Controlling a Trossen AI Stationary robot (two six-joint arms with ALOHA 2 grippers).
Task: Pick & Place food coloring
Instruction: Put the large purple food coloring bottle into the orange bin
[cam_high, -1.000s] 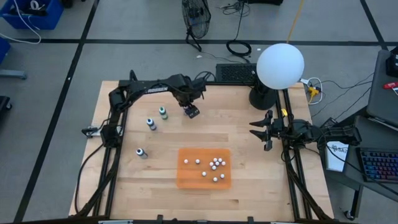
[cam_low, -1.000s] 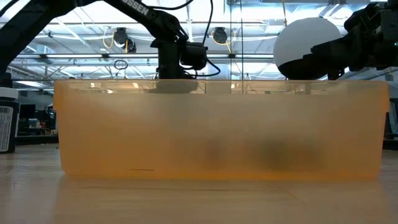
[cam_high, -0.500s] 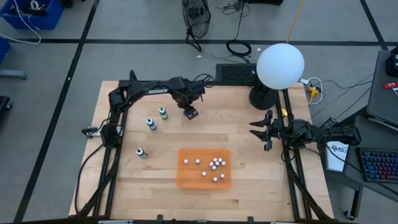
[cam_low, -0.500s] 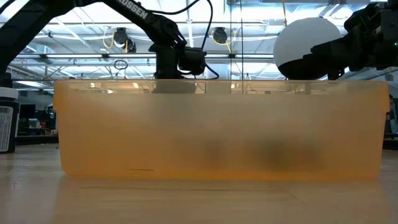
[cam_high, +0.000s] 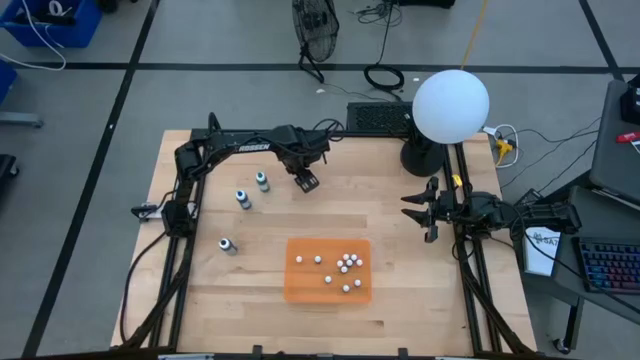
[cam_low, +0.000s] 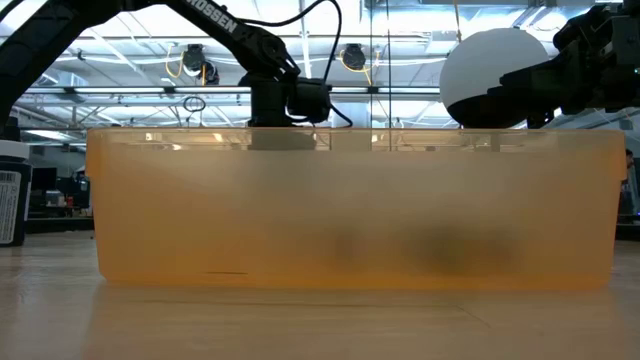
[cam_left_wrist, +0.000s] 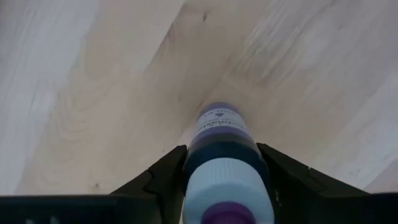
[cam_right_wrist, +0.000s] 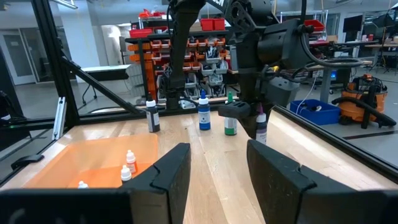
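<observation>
My left hand (cam_high: 309, 181) is closing on the purple food coloring bottle with a pale cap (cam_left_wrist: 225, 163). In the left wrist view both fingers (cam_left_wrist: 158, 182) are at its sides, cap toward the camera, base pointing down at bare wood. From the right wrist view the purple bottle (cam_right_wrist: 261, 126) is upright under that hand (cam_right_wrist: 256, 119); can't tell if its base touches the wood. The hand sits over the far half of the wooden tabletop (cam_high: 400, 260), about midway between the left and right edges.

Just beside it toward the left edge: green food coloring bottle with a pale cap (cam_high: 262, 181), upright. Next to that, slightly nearer the front edge: blue bottle with a pale cap (cam_high: 241, 199), upright. Dark bottle with a pale cap (cam_high: 227, 245) stands apart from those two, closer to the front-left corner. Right wrist view confirms all three upright: green (cam_right_wrist: 230, 122), blue (cam_right_wrist: 203, 115), dark (cam_right_wrist: 152, 117).

Translucent orange plastic tray (cam_high: 300, 288) sits near the middle of the front edge, with small white-capped dropper bottles clustered inside toward its right side. In the low view the tray wall (cam_low: 350, 215) blocks nearly everything on the tabletop.

My right hand (cam_high: 424, 211) is parked near the right edge, fingers (cam_right_wrist: 169, 167) spread, gripping nothing.
</observation>
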